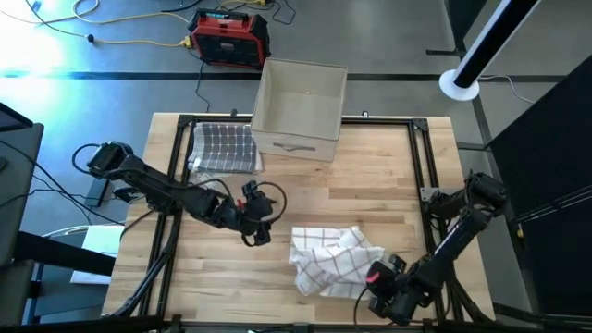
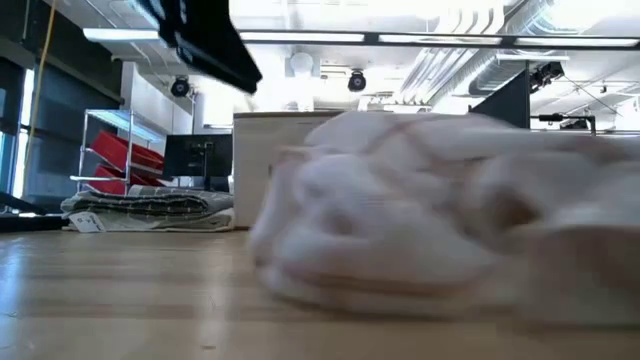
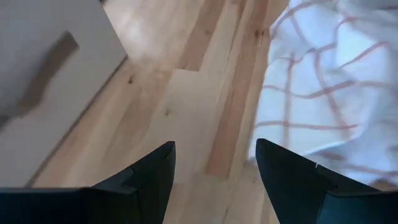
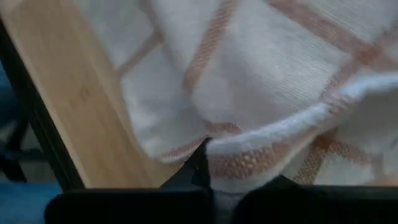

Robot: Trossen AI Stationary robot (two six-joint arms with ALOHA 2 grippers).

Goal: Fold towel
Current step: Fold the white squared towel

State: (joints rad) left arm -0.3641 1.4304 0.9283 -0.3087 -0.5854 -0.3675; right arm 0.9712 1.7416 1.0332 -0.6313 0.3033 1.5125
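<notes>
A white towel [image 1: 329, 259] with thin red checks lies crumpled on the wooden table, near the front edge and right of centre; it fills the low view as a blurred heap [image 2: 440, 210]. My right gripper [image 1: 375, 275] is at the towel's near right edge and is shut on it [image 4: 239, 177]. My left gripper [image 1: 262, 229] hovers open just left of the towel, with bare wood between its fingers [image 3: 214, 149]; the towel [image 3: 329, 81] lies beside one fingertip without touching it. My right gripper has the towel's hemmed edge [image 4: 261, 146] at the heap's near right side, pinched between its two fingers [image 4: 199, 165]. It comes low from the table's near right corner. The hem bulges over the fingertips, and the rest of the towel lies slack on the table.
A beige open box [image 1: 298, 106] stands at the far edge, middle. A dark checked folded cloth [image 1: 222, 148] lies to its left, also seen in the low view as a flat pile [image 2: 150, 210]. Bare wood spans the table's centre between box and towel.
</notes>
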